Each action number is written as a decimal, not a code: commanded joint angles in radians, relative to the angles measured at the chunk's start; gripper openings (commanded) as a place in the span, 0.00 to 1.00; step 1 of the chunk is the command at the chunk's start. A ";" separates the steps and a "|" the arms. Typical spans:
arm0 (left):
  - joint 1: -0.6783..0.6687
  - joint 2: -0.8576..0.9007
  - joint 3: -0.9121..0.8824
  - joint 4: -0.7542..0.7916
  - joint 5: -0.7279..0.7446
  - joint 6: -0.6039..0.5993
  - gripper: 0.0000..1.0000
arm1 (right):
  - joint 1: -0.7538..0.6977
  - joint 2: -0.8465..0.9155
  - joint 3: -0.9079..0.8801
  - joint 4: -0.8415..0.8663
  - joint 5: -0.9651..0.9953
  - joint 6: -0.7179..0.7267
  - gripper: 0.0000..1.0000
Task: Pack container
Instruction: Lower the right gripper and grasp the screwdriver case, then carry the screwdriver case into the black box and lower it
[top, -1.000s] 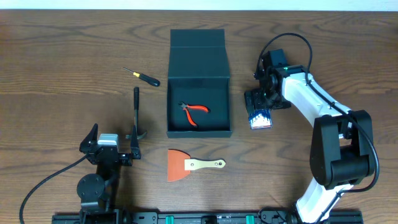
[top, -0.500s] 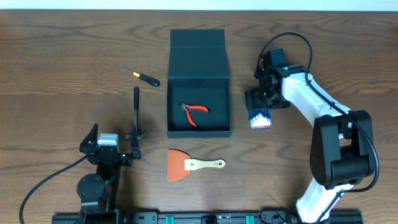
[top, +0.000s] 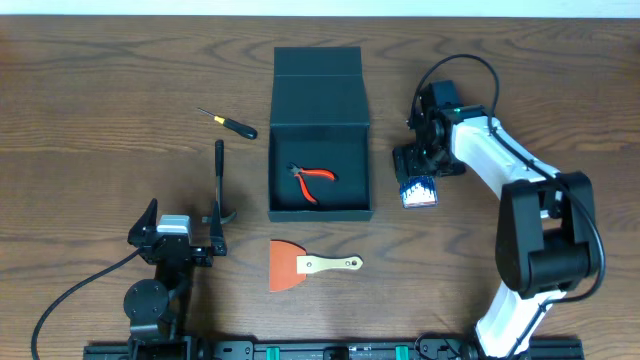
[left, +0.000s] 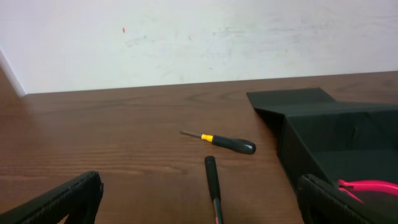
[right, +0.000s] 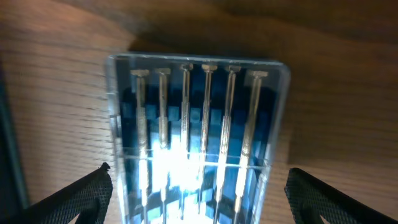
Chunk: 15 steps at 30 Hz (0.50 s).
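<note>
One stiff, slick-looking screwdriver case (top: 418, 190), three o'clock of the container (top: 320, 213), right end effector (right: 199, 186) wide open astride it, so pinch its sides.

Overhead looks straight down on your worktop (top: 100, 80); left wrist looks low toward the container (left: 336, 124); right wrist points down, close.
</note>
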 joint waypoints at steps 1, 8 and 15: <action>0.005 -0.005 -0.017 -0.035 0.006 0.013 0.99 | -0.001 0.034 0.018 0.003 -0.004 0.013 0.89; 0.005 -0.005 -0.017 -0.035 0.006 0.013 0.99 | -0.001 0.040 0.018 0.005 -0.004 0.038 0.78; 0.005 -0.005 -0.017 -0.035 0.006 0.013 0.99 | -0.001 0.061 0.017 0.002 -0.010 0.041 0.60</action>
